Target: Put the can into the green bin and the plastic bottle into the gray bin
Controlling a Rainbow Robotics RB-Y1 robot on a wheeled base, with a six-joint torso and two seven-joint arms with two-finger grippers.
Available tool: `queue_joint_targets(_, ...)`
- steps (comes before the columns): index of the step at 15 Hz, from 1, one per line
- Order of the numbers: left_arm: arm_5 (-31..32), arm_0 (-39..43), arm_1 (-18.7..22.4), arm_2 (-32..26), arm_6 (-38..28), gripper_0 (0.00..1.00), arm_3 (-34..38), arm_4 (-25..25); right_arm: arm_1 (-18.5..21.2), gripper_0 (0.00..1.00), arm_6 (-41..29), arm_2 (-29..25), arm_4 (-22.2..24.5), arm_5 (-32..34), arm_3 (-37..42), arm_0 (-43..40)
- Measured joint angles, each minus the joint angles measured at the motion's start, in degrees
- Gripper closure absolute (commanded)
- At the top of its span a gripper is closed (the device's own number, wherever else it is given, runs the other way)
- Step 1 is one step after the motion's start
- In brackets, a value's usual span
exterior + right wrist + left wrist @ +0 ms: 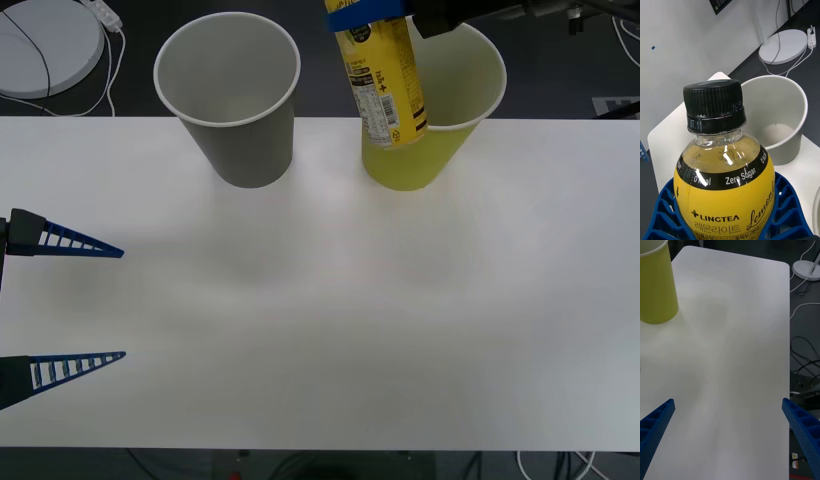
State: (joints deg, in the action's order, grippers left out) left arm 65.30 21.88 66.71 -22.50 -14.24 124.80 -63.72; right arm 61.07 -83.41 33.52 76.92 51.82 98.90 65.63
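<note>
Right gripper [366, 17] clamped on bottle [383, 78], held in air before green bin [440, 150], beside gray bin [240, 140]. Left gripper [118, 302] spread wide, high over table [330, 330].

The plastic bottle [724, 180] carries the only readable print. In the right wrist view, a black band around its shoulder reads "0 Kcal", then "Zero Sugar", with another "0 Kcal" starting at the band's far end. On the yellow label below stands the brand "LINGTEA" beside a plus sign, Korean lettering under it, and the script word "Lemon", cut off. In the front view the bottle's label [385, 85] shows a barcode and small print too fine to read.
</note>
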Motion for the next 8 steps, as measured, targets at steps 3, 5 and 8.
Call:
queue_joint_targets(3,0.0,0.0,0.0,0.0,0.0,0.00,0.0,0.0,-3.2,1.00,0.0,0.5,1.2,4.2,-4.3,4.0)
queue_joint_targets(5,0.0,0.0,0.0,0.0,0.0,0.00,0.0,0.0,-5.3,1.00,-0.1,0.5,2.3,5.7,-6.7,5.5)
queue_joint_targets(8,0.0,0.0,0.0,0.0,0.0,0.00,0.0,0.0,-8.2,1.00,-0.1,0.6,3.8,7.4,-9.8,7.6)
